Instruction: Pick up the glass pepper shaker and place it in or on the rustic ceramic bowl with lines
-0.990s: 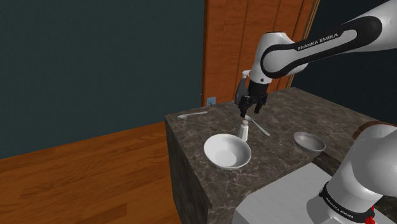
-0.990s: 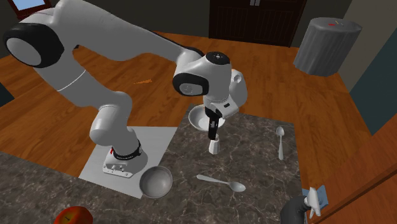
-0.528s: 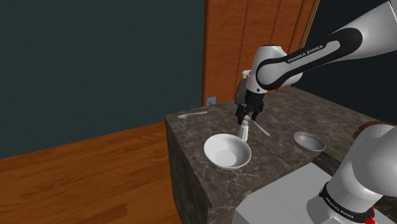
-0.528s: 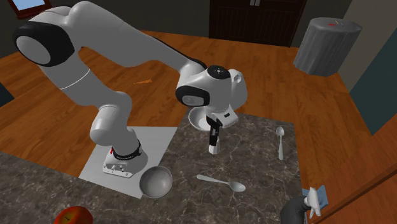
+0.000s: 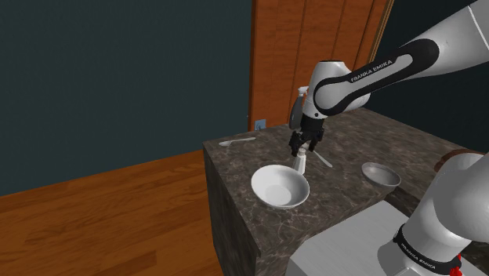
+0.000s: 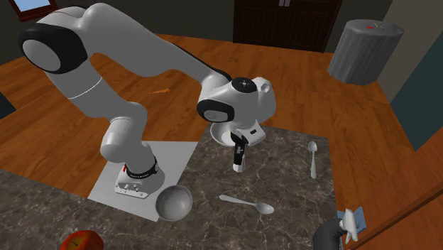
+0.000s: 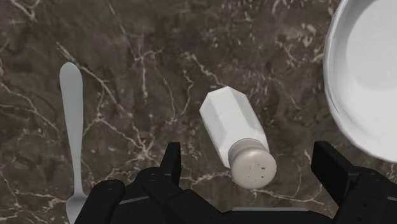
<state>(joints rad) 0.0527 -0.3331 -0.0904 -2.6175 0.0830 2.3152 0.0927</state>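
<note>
A white pepper shaker with a grey perforated cap stands upright on the dark marble counter. It also appears in the shoulder view and in the second exterior view. My gripper hangs just above it, open; the fingers stand wide on either side of the cap and touch nothing. The hand comes straight down over the shaker. A plain white bowl sits right beside the shaker, partly behind my hand in the second exterior view, with its rim close to one finger.
A grey spoon lies on the shaker's far side from the bowl. Another spoon rests at the counter's far corner. A shallow grey bowl sits near my stand. The counter's edge drops to a wooden floor.
My hand has come down over the shaker, so the open fingers now flank its cap. The shaker and the bowl have not moved.
</note>
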